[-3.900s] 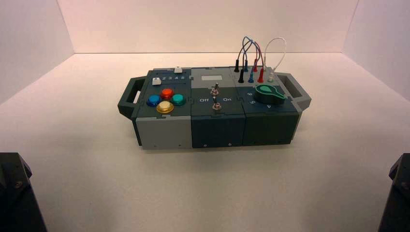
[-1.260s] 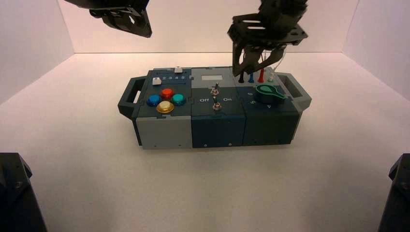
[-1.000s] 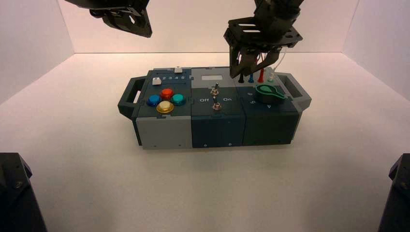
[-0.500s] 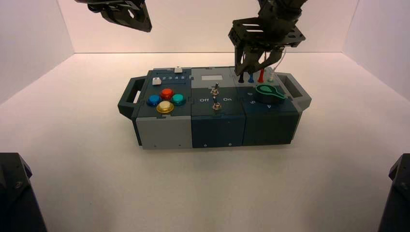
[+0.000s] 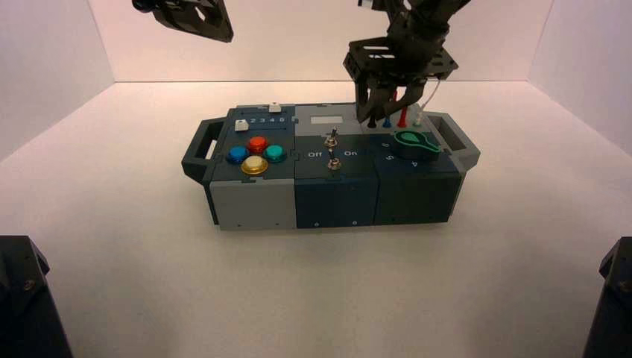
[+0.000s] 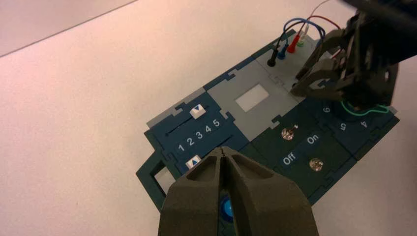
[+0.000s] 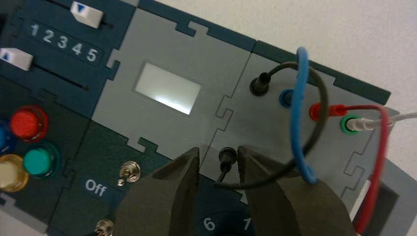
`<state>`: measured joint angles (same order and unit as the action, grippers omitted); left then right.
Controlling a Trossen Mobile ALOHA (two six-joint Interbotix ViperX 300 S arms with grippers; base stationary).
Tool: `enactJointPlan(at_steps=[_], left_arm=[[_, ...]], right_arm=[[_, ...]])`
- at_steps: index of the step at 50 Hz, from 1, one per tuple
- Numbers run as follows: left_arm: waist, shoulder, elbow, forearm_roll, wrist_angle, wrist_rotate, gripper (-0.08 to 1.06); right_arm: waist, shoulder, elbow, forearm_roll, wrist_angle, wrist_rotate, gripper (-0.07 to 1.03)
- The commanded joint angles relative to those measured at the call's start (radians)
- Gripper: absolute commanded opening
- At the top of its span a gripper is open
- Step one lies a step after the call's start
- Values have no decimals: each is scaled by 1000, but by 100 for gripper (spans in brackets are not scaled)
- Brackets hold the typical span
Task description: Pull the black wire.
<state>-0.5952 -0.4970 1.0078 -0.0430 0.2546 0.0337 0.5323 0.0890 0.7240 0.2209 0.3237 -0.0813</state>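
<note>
Fingers of the right gripper (image 7: 219,172) stand apart, one on each side of the nearer black plug of the black wire (image 7: 226,156), not yet touching it as far as the right wrist view shows; the gap is narrow, likely set so that a short closing stroke will seat both pads on the plug body rather than on the thin lead. The plug sits upright in its socket on the grey wire panel, just behind the numbered dial. From it the dark lead loops out and back to a second black plug (image 7: 259,86) in the farther row, beside the blue plug (image 7: 285,98), the red plug (image 7: 319,110) and the green-ringed socket holding the white lead. The blue lead (image 7: 299,113) arches across the black loop, so a straight lift along the plug's axis seems the safer pull; a sideways tug could snag it. In the high view the right arm hangs over the box's (image 5: 328,190) right rear corner, fingers pointing down at the plug row. Toggle switches, the coloured buttons and the two sliders lie clear of the work. Farthest off, the left gripper (image 6: 223,162) hovers high above the slider end, fingers pressed together, idle.
</note>
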Motion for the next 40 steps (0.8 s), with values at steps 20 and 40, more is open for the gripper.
enactJointPlan(at_steps=[20, 40], left_arm=[[-3, -18, -21, 0, -11, -2, -3], [-3, -18, -25, 2, -11, -2, -3]], right_arm=[[-2, -9, -28, -12, -21, -2, -2], [-2, -94, -32, -25, 21, 0, -2]])
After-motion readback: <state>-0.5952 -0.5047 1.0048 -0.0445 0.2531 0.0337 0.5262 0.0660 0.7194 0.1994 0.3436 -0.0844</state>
